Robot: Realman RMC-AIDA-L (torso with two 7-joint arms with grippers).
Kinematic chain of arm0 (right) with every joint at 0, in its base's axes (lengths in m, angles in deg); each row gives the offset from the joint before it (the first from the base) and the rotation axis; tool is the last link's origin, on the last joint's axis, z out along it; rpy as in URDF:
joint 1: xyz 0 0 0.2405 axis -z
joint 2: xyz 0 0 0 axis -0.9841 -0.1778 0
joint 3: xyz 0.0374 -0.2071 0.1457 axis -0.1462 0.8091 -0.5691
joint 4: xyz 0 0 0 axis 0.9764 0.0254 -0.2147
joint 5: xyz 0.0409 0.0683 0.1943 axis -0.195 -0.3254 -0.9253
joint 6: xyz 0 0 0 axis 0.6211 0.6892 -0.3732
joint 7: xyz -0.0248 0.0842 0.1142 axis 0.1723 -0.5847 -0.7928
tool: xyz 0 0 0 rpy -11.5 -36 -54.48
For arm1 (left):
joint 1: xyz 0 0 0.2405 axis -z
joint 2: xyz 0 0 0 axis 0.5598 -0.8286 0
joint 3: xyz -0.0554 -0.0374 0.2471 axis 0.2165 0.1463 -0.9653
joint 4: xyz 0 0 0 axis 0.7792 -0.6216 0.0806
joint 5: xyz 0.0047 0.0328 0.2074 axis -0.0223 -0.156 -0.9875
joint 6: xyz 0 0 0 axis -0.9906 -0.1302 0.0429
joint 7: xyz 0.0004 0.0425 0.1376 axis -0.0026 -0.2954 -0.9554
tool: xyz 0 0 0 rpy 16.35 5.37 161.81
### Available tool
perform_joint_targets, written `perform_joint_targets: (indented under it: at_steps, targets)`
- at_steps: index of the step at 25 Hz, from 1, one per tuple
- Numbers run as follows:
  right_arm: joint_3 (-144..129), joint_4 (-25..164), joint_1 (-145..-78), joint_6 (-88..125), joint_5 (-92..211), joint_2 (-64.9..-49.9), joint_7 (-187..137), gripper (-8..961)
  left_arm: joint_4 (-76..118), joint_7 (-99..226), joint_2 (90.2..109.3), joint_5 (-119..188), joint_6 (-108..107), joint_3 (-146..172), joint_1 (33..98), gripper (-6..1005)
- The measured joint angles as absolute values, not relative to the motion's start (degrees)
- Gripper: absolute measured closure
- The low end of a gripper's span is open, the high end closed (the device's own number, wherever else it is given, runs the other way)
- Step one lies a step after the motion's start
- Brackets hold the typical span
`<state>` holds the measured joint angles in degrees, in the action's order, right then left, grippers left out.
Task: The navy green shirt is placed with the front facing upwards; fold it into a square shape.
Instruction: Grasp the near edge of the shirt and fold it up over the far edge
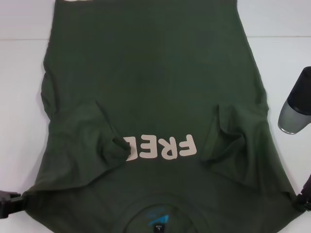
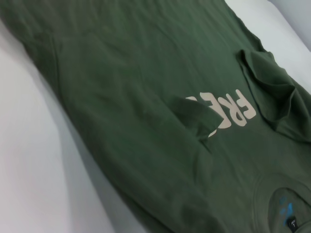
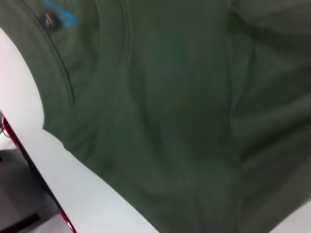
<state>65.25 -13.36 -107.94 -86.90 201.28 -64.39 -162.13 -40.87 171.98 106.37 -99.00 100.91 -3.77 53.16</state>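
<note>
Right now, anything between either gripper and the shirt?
Nothing visible. The left gripper and right gripper both sit at the near shoulder corners of the navy green shirt, with only bare white table around.

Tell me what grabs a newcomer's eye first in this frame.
The dark green shirt fills the white table, both sleeves folded inward, the left one covering the end of the cream lettering. The left gripper and right gripper sit at the shoulder corners nearest the robot.

Plain white tabletop (image 1: 19, 121), evenly lit.
</note>
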Motion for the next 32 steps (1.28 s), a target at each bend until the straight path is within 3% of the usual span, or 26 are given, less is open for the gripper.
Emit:
perform_joint_targets:
  at_steps: [15, 32]
  targets:
    - [45.38, -13.88, -109.99, -81.97, 198.53, -64.01, -146.35, 931, -39.3, 172.6, 105.02, -92.21, 96.0, -0.92, 58.15, 973]
    - [39.81, -7.34, -106.75, -59.95, 186.09, -64.63, -144.48, 932, -34.74, 170.43, 105.88, -88.0, 81.66, -2.66, 63.68, 973]
